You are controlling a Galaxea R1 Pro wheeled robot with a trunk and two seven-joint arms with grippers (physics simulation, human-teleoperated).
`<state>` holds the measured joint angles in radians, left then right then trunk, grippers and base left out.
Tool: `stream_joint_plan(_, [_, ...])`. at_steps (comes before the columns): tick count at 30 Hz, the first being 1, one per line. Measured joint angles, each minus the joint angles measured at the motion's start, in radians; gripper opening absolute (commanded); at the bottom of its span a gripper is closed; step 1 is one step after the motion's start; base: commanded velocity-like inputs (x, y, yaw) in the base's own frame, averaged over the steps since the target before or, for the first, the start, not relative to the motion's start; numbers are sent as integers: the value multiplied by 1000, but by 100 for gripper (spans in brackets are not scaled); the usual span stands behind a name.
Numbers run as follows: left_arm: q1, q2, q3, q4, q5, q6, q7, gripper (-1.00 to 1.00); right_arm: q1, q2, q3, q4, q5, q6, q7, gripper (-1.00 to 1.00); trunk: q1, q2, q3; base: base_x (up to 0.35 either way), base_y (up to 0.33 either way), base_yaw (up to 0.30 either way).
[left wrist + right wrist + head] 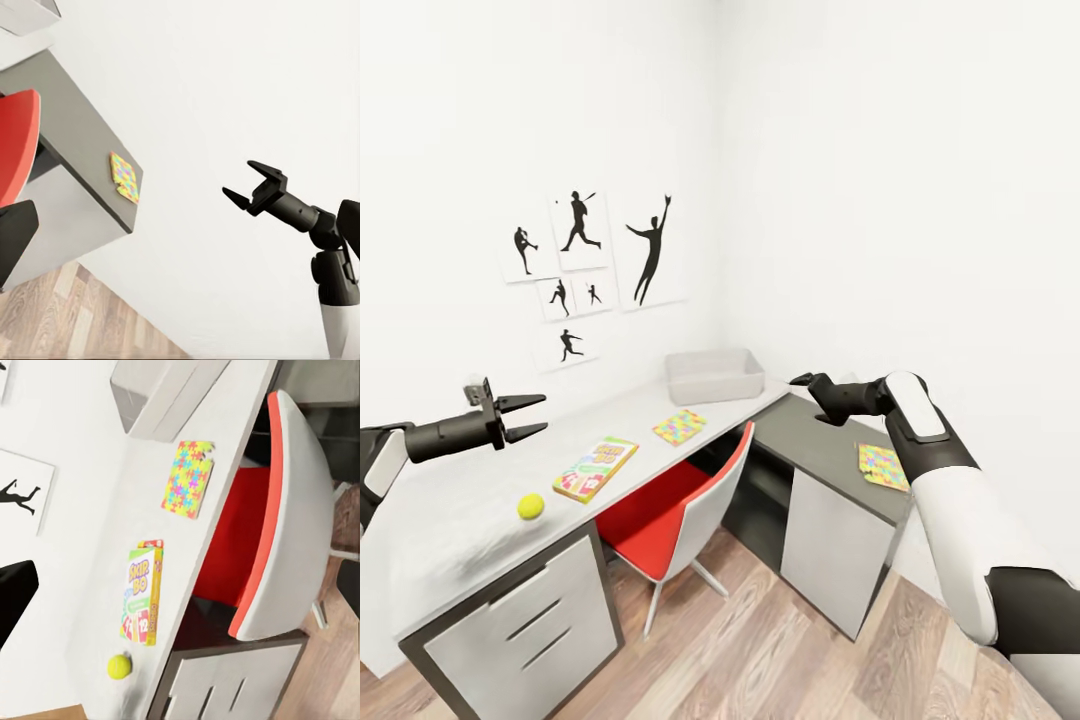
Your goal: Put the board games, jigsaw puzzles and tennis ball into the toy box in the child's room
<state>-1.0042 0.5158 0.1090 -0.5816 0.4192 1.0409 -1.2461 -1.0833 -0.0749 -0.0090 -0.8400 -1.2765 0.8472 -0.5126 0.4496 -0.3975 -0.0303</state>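
The table (480, 500) runs along the wall under the baseball silhouette pictures (585, 275), and I place everything against it. At its far end, in the corner, sits the toy box (715, 375), resting on the top. A red and white chair (685, 510) is pushed part way under the table's front edge. Joined at the corner is the lower dark cabinet (830, 500), where one jigsaw puzzle (883, 466) lies flat on the top near the wall.

On the table itself, the Skip-Bo board game (595, 468) lies flat about midway along, close to the front edge. A second jigsaw puzzle (680, 426) lies between that box and the toy box, apart from both. The tennis ball (531, 506) sits near the front edge, on the side of the Skip-Bo box away from the toy box, not touching it.

My left tool (532, 417) hangs in the air above the table, its two fingers spread apart with nothing between them. My right tool (241, 182) hangs above the cabinet top, fingers parted and empty, touching nothing.
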Motion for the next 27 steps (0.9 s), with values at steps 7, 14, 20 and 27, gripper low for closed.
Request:
stream_joint_plan(7, [5, 2, 0, 0, -1, 0, 0, 100, 0, 3, 0, 0, 3, 0, 0, 100, 0, 0, 0, -194, 178, -280])
stream_joint_plan(14, [8, 8, 1, 0, -1, 0, 0, 100, 0, 5, 1, 0, 6, 0, 0, 100, 0, 0, 0, -199, 178, -281])
stream_joint_plan(20, [9, 10, 1, 0, -1, 0, 0, 100, 0, 5, 1, 0, 8, -1, 0, 100, 0, 0, 0, -199, 178, -281])
stream_joint_plan(27, [9, 10, 1, 0, -1, 0, 0, 100, 0, 7, 1, 1, 10, -2, 0, 100, 0, 0, 0, -199, 178, -281])
